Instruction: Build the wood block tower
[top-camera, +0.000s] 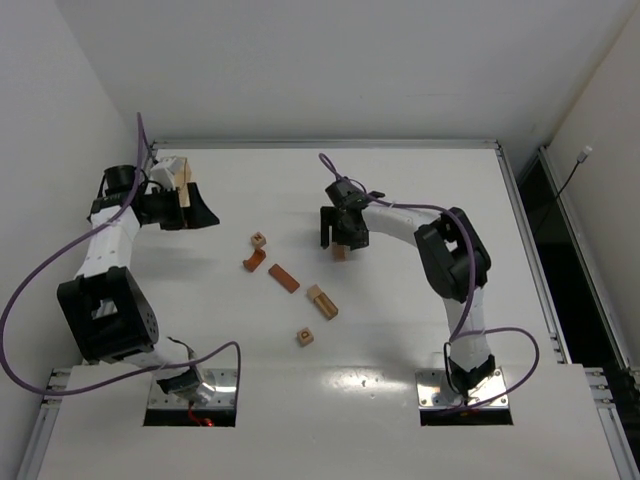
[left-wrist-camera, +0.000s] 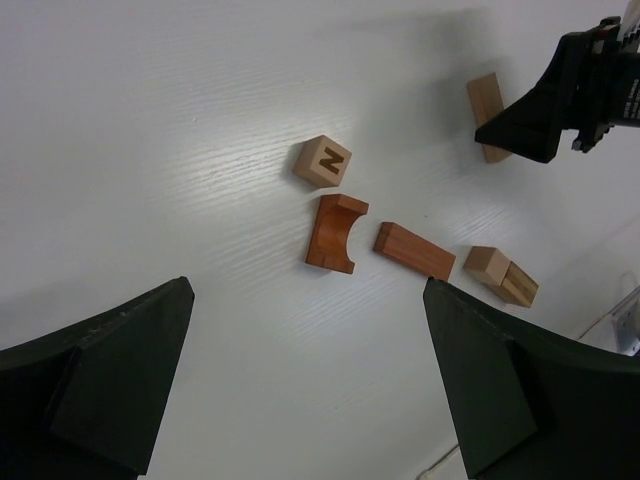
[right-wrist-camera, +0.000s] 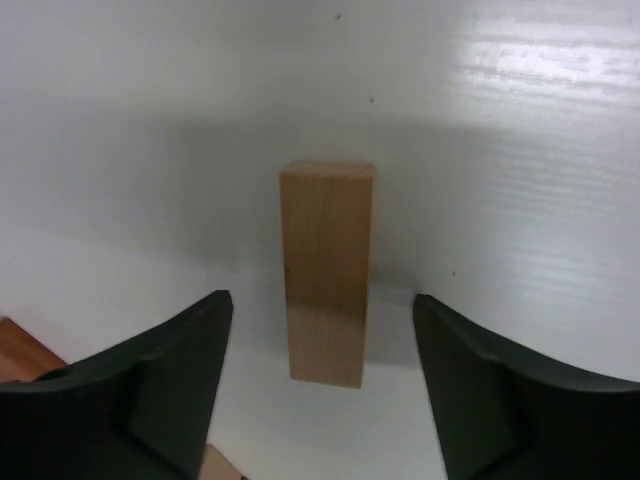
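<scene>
Wooden blocks lie loose on the white table (top-camera: 420, 320). A tan cube marked N (top-camera: 259, 240) (left-wrist-camera: 322, 161), a reddish arch (top-camera: 254, 261) (left-wrist-camera: 335, 232), a reddish bar (top-camera: 283, 277) (left-wrist-camera: 414, 250), a tan bar-and-cube pair (top-camera: 321, 301) (left-wrist-camera: 500, 276) and a small cube (top-camera: 305, 337) sit mid-table. My right gripper (top-camera: 340, 240) (right-wrist-camera: 320, 400) is open, its fingers either side of a tan bar (top-camera: 340, 253) (right-wrist-camera: 326, 270) lying flat, not touching it. My left gripper (top-camera: 198, 212) (left-wrist-camera: 310, 380) is open and empty, left of the blocks.
The table has a raised metal rim (top-camera: 330, 144) at the back and white walls on both sides. The right gripper's black finger (left-wrist-camera: 560, 100) shows in the left wrist view beside the tan bar (left-wrist-camera: 486, 103). A reddish block corner (right-wrist-camera: 15, 355) shows at the right wrist view's lower left.
</scene>
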